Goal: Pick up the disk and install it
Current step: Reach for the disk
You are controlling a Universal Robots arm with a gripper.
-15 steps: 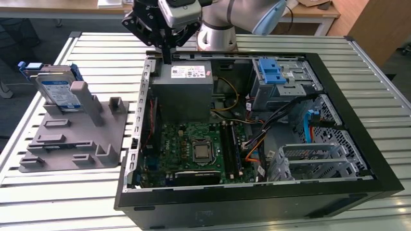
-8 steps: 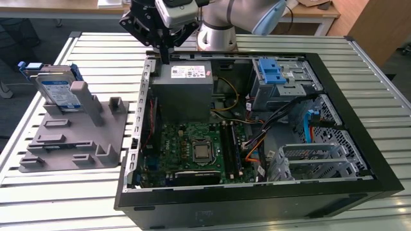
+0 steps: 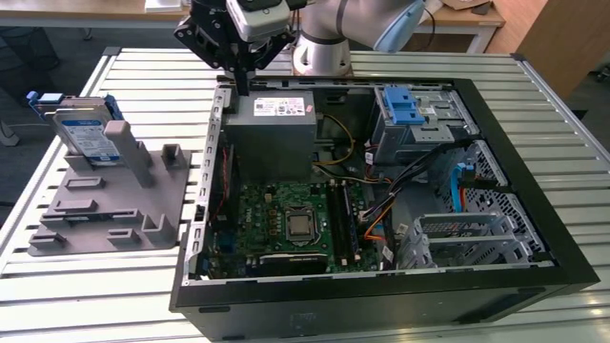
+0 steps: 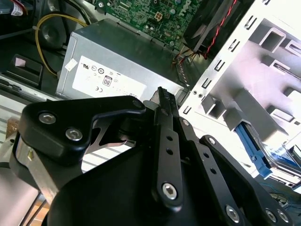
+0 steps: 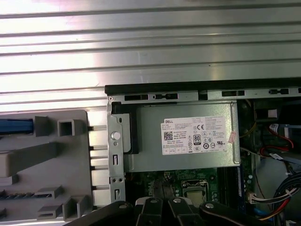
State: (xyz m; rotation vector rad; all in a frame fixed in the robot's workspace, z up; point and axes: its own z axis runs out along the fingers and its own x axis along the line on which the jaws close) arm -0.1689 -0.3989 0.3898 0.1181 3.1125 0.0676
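Hand (image 3: 242, 89) closed, empty, near power supply (image 3: 271, 136) | disk (image 3: 84, 134) stands on end in grey holder (image 3: 105, 207), long axis upright

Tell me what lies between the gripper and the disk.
In the exterior view, the case wall and bare table slats separate the gripper from the disk.

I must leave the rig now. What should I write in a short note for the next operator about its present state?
Gripper: fingers shut, holding nothing, above the grey power-supply box in the open computer case.
Disk: upright in the grey holder, at the exterior view's left of the case, apart from the gripper.
Done: nothing yet.
Left: disk not yet picked up, not yet installed.
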